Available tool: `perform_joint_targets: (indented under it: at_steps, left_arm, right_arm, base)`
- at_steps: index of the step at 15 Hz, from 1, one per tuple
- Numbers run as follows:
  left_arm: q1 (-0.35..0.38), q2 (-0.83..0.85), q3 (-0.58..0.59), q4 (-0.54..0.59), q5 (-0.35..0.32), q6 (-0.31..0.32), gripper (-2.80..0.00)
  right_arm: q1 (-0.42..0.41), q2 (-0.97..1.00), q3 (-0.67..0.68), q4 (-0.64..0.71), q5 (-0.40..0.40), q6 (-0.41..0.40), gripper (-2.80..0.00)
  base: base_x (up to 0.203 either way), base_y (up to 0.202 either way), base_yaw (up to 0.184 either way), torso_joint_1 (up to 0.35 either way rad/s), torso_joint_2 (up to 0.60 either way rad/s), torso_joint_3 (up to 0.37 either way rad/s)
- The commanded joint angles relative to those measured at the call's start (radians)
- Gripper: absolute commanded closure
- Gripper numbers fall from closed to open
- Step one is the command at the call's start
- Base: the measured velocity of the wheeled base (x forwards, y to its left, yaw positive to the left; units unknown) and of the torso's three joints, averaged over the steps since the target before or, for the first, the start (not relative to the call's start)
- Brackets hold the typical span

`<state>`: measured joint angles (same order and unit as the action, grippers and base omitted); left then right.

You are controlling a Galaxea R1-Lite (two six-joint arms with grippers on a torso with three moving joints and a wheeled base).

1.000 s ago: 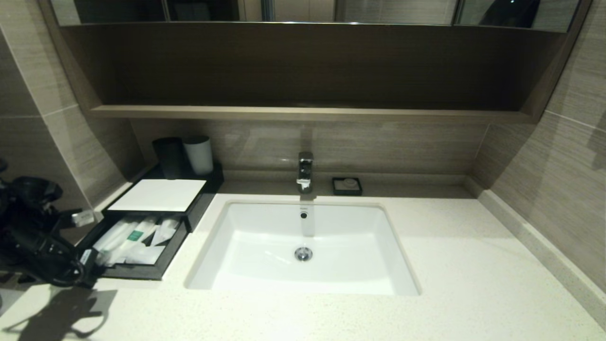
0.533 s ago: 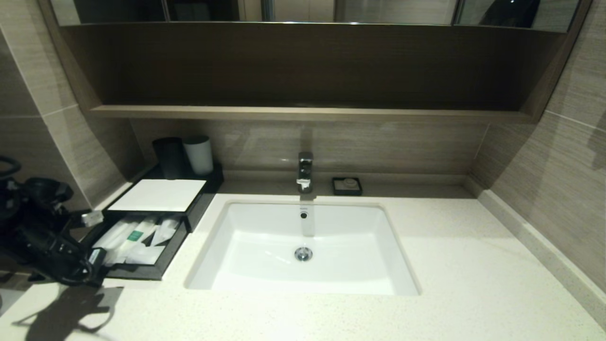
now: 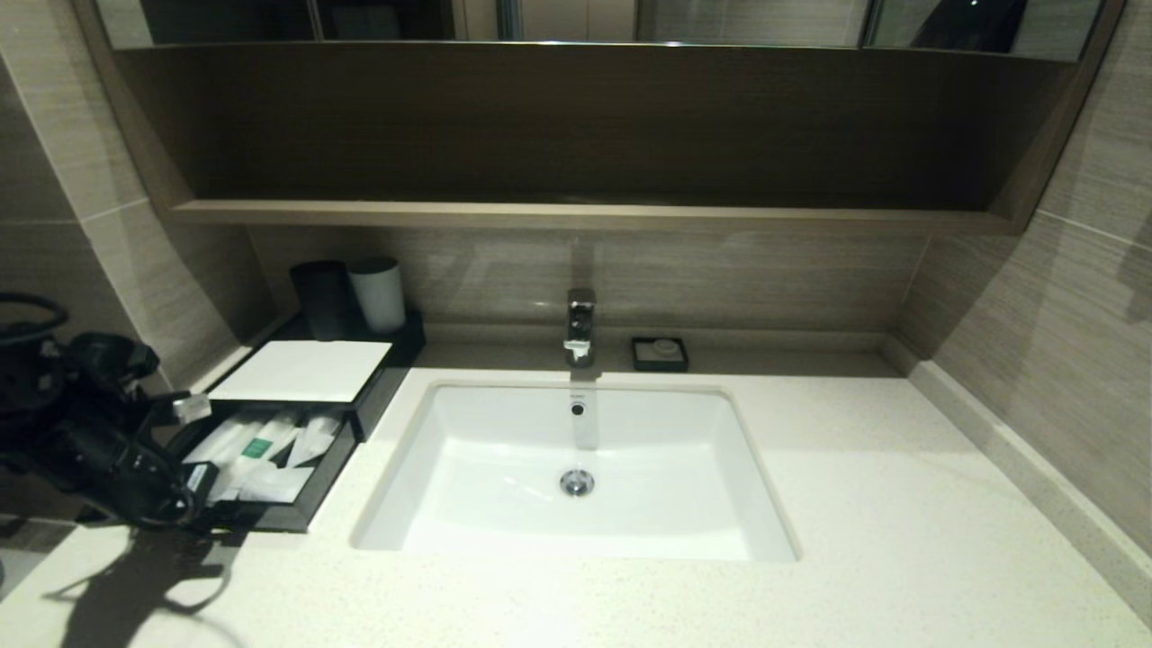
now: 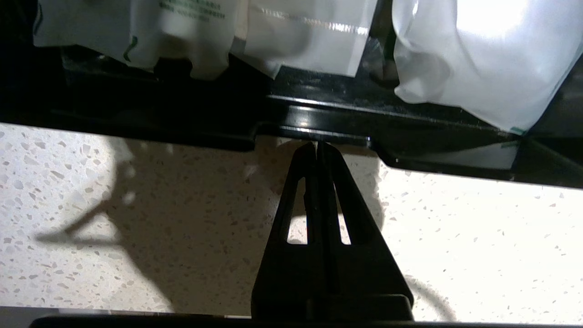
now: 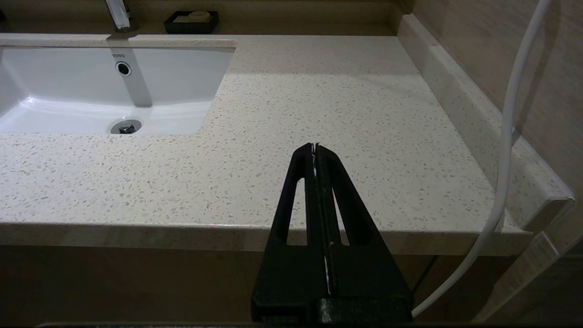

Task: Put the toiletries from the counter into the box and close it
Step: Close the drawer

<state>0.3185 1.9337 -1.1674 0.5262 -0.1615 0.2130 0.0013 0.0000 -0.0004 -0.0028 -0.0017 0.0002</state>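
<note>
The black box (image 3: 301, 369) with a white top panel stands at the back left of the counter (image 3: 900, 504), its drawer (image 3: 270, 517) pulled out toward me. Three white-wrapped toiletries (image 3: 261, 445) lie in the drawer, one with a green label; their wrappers also show in the left wrist view (image 4: 478, 59). My left gripper (image 3: 209, 515) is shut and empty, its tips (image 4: 317, 145) right at the notch in the drawer's front wall (image 4: 410, 123). My right gripper (image 5: 315, 146) is shut and empty, held off the counter's front edge on the right, out of the head view.
A white sink (image 3: 576, 468) with a faucet (image 3: 580, 324) fills the middle. A black soap dish (image 3: 660, 353) sits behind it. A black cup (image 3: 319, 297) and a white cup (image 3: 378, 292) stand on the back part of the box. A wooden shelf (image 3: 585, 214) hangs above. A white cable (image 5: 505, 136) runs by the right wall.
My left arm has moved right and forward, bringing the shut gripper up to the drawer's front. The drawer has hardly moved and stays pulled out.
</note>
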Motion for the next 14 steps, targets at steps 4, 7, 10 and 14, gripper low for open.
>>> perform_joint_targets:
  at_steps: [4, 7, 10, 14]
  left_arm:
    - [-0.022, 0.028, -0.025, -0.005, -0.003, -0.014, 0.00]
    - [-0.041, 0.035, -0.026, -0.037, -0.001, -0.045, 0.00]
    - [-0.045, 0.034, -0.030, -0.064, -0.001, -0.050, 0.00]
    - [-0.056, 0.036, -0.040, -0.064, -0.001, -0.060, 0.00]
  right_arm:
    - [0.000, 0.000, 0.002, 0.000, 0.000, 0.000, 0.00]
    - [0.000, 0.000, 0.002, 0.000, 0.000, 0.000, 0.00]
    - [0.000, 0.000, 0.002, 0.000, 0.000, 0.000, 0.00]
    - [0.000, -0.001, 0.002, 0.000, 0.000, 0.000, 0.00]
  base:
    - [0.000, 0.000, 0.000, 0.000, 0.00, 0.000]
    - [0.000, 0.000, 0.000, 0.000, 0.00, 0.000]
    - [0.000, 0.000, 0.000, 0.000, 0.00, 0.000]
    - [0.000, 0.000, 0.000, 0.000, 0.00, 0.000]
